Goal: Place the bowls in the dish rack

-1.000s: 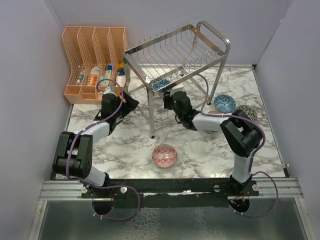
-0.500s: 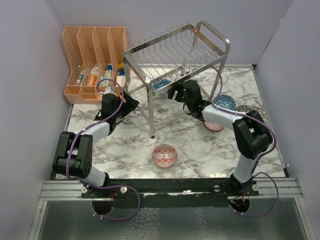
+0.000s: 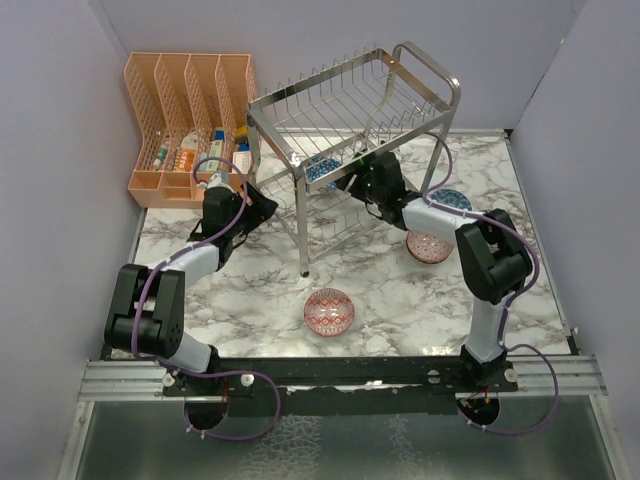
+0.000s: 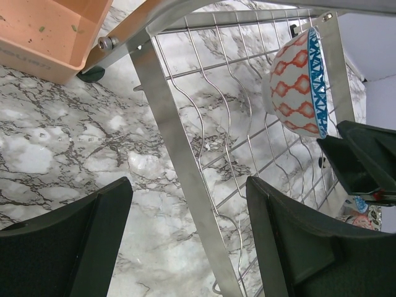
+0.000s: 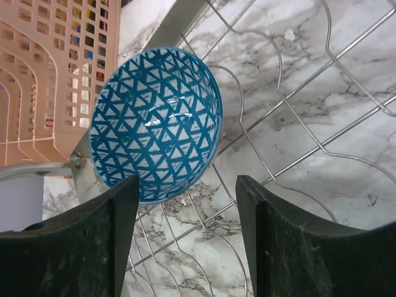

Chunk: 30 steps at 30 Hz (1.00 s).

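Pale lavender walls (image 3: pixel 50 150) close in on three sides of a white marble table (image 3: pixel 230 300) veined in grey. The dish rack (image 3: pixel 340 100) stands at the back of it, silver wire on tubular legs with two tiers and a looped rail on its right end. To the left of the rack, against the back wall, is an orange organiser (image 3: pixel 190 90) with small bottles in its slots.

My left claw (image 4: pixel 189 192) hangs low just left of the rack's front leg. Its jaws are spread wide and hold nothing, and the leg and the lower wire shelf show between them. My right claw (image 5: pixel 185 185) reaches in at the rack's lower tier from the right, its jaws also parted and empty.

Just past its fingertips a blue bowl (image 5: pixel 158 124) stands tilted on its edge on the lower tier's wires, near the rack's left side. It has white triangles inside and red diamonds on white outside.

A red-pink bowl (image 3: pixel 329 311) sits on the marble in front of the rack, well apart from it. A second red-pink bowl (image 3: pixel 432 246) lies to the rack's right. A blue-patterned bowl (image 3: pixel 455 203) lies just behind that one, partly hidden by my right arm.
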### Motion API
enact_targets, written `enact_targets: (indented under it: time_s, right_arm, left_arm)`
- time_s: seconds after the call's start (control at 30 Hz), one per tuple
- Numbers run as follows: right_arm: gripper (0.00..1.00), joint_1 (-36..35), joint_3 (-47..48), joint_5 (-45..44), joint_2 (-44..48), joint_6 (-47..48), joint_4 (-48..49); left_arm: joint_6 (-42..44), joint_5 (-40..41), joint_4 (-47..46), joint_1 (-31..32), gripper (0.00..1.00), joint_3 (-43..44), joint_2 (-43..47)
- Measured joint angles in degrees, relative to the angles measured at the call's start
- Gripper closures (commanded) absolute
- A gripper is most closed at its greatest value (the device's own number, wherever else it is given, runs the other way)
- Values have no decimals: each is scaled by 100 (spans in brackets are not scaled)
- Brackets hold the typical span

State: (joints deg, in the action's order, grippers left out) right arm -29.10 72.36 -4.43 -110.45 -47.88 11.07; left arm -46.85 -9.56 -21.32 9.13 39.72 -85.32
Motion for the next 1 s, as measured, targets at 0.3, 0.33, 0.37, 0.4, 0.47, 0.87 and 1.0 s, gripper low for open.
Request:
enact_targets:
  time_s: [0.3,0.33,0.37,0.4,0.47,0.87,1.0]
  right_arm:
    - [42,70,105,238,-247,-540,-22]
    - [45,74,168,243,-308,-586,-7]
    - [46,79,221,245,-367,-610,20]
    - [47,83,262,247,-420,-638,31]
    - [48,83,304,249,-492,-680,48]
    - [99,85,446,175,-658,-579,48]
    - [99,72,459,168,-713,-455,-9]
  left_arm:
    - [13,0,2,0,23,0,94]
    - [13,0,2,0,23,0,96]
    - [13,0,2,0,23,0,96]
    - [15,0,2,0,23,0,96]
    - [17,0,2,0,23,0,98]
    - [28,0,2,0,23,0,98]
    - [31,0,2,0,23,0,98]
